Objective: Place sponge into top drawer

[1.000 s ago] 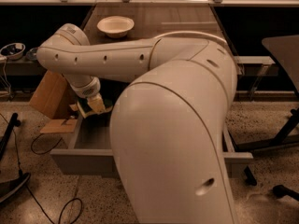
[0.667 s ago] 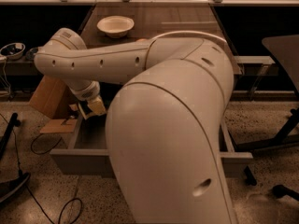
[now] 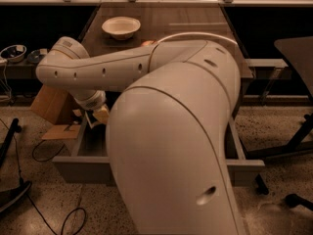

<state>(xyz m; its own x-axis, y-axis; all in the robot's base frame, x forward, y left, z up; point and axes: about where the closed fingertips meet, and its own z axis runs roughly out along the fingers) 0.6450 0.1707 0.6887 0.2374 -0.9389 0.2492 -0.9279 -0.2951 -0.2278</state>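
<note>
My gripper (image 3: 96, 118) hangs from the wrist over the left end of the open top drawer (image 3: 80, 169), a wide grey box pulled out from the cabinet. It is shut on the sponge (image 3: 102, 114), a small pale-yellow block that shows just below the wrist, above the drawer's inside. My big white arm covers the middle of the drawer and its handle. The drawer's right front corner (image 3: 242, 169) shows beyond the arm.
A cream bowl (image 3: 121, 27) stands on the dark counter (image 3: 190, 21) behind the drawer. A cardboard box (image 3: 51, 105) leans left of the drawer. Cables (image 3: 44, 151) lie on the floor at the left. A chair base (image 3: 293, 146) stands at the right.
The wrist with the sponge has shifted slightly down and to the right over the drawer's left end. The sponge stays in the gripper.
</note>
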